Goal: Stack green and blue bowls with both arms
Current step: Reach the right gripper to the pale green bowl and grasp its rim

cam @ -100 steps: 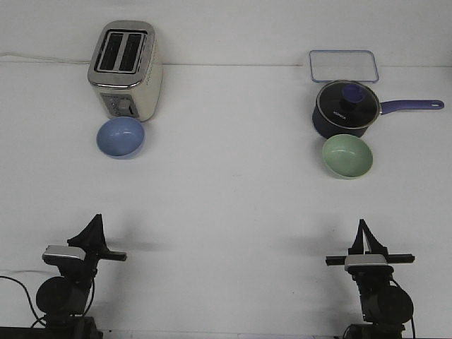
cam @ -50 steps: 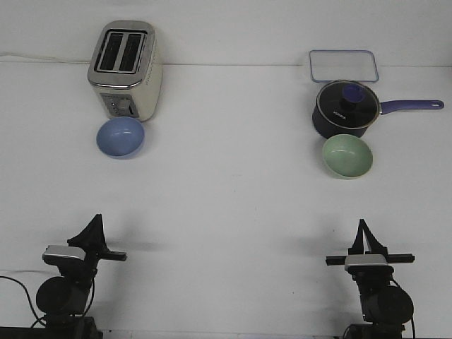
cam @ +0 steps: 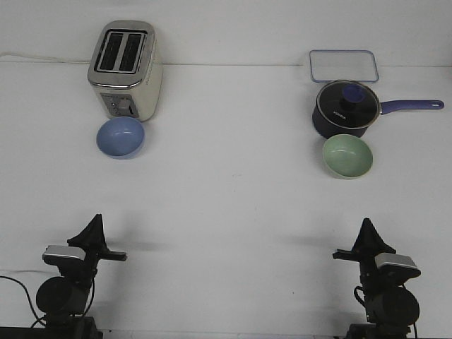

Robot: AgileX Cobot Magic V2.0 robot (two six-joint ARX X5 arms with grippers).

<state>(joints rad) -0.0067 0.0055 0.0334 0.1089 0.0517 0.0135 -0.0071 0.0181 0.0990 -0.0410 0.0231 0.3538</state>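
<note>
The pale blue bowl sits upright on the white table at the far left, just in front of the toaster. The pale green bowl sits upright at the far right, just in front of the saucepan. Both bowls are empty and far apart. My left gripper is low at the near left, its fingers meeting in a point, holding nothing. My right gripper is low at the near right, also drawn to a point and empty. Both grippers are well short of the bowls.
A cream and steel toaster stands behind the blue bowl. A dark blue lidded saucepan, handle pointing right, stands behind the green bowl. A clear rectangular container lies behind the saucepan.
The right wrist has turned, so its gripper and camera bar now sit at an angle. The left arm and both bowls have not moved.
</note>
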